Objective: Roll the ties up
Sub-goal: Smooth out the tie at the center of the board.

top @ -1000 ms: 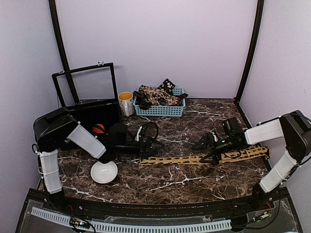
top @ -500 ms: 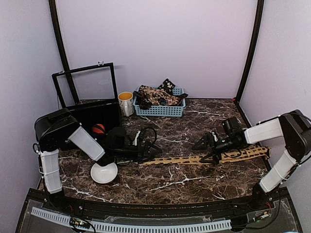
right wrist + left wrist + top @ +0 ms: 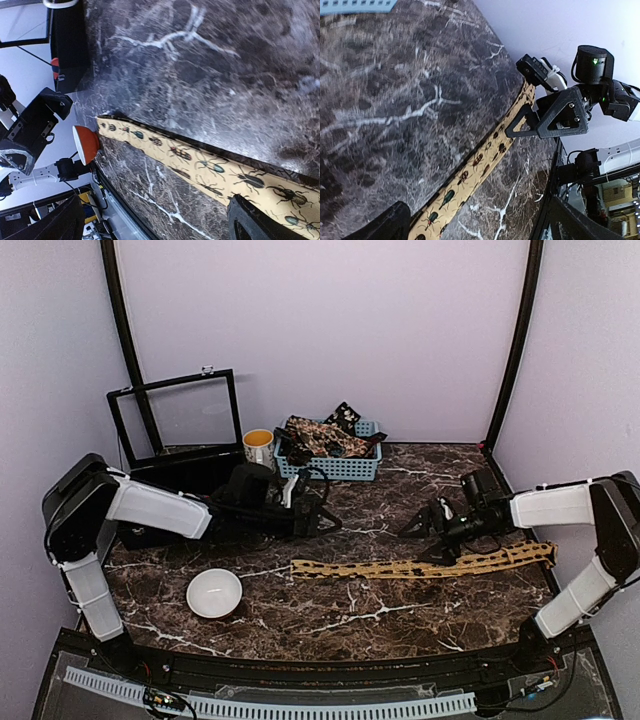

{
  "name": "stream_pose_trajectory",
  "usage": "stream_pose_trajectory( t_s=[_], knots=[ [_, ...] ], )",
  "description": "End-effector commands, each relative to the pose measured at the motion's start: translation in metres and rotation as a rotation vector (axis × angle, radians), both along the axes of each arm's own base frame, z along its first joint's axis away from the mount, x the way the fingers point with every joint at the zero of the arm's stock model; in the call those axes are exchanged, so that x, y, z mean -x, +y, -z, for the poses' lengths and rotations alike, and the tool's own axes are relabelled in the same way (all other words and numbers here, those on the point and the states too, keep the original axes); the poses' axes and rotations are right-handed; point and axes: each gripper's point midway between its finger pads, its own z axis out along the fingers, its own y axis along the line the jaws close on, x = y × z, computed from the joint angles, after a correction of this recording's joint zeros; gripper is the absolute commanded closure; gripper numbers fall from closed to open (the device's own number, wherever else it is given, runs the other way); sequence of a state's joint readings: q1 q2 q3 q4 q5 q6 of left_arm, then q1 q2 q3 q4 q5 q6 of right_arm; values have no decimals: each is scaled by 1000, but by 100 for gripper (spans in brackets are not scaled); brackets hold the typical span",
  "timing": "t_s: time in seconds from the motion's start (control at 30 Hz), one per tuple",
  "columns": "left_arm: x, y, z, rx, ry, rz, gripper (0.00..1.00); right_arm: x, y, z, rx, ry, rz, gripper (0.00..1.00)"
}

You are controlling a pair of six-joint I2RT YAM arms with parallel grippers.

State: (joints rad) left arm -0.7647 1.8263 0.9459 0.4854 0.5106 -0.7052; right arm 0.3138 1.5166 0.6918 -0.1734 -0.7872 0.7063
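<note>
A mustard-tan tie (image 3: 420,566) with a beetle print lies flat and unrolled across the dark marble table, its narrow end at the left. My left gripper (image 3: 325,523) hangs open just behind that narrow end, holding nothing. In the left wrist view the tie (image 3: 470,172) runs diagonally between my gripper's (image 3: 480,231) fingers toward the right gripper. My right gripper (image 3: 425,535) stands open just behind the tie's right half, empty. In the right wrist view the tie (image 3: 200,162) crosses above my gripper (image 3: 155,227). Dark printed ties (image 3: 322,435) lie heaped in the basket.
A pale blue basket (image 3: 330,468) stands at the back centre, a mug (image 3: 259,451) to its left. A black framed box (image 3: 180,430) fills the back left. A white bowl (image 3: 214,593), orange outside (image 3: 86,145), sits to the left of the tie's left end.
My left arm has pulled back and up from the tie's narrow end. The right gripper has shifted slightly toward the back. The tie has not moved.
</note>
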Motion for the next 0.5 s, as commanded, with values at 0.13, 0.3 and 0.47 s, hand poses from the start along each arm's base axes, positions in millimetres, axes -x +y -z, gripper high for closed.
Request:
stream_pose_trajectory(
  t_s=[0.13, 0.3, 0.47],
  knots=[
    [-7, 30, -47, -224, -164, -26, 1, -25, 7, -65, 3, -225, -56, 2],
    [-7, 10, -51, -284, -323, 170, 4, -33, -17, -47, 244, -242, -123, 7],
    [-7, -26, -35, -343, -453, 340, 6, -47, -52, -30, 516, -253, -159, 9]
  ],
)
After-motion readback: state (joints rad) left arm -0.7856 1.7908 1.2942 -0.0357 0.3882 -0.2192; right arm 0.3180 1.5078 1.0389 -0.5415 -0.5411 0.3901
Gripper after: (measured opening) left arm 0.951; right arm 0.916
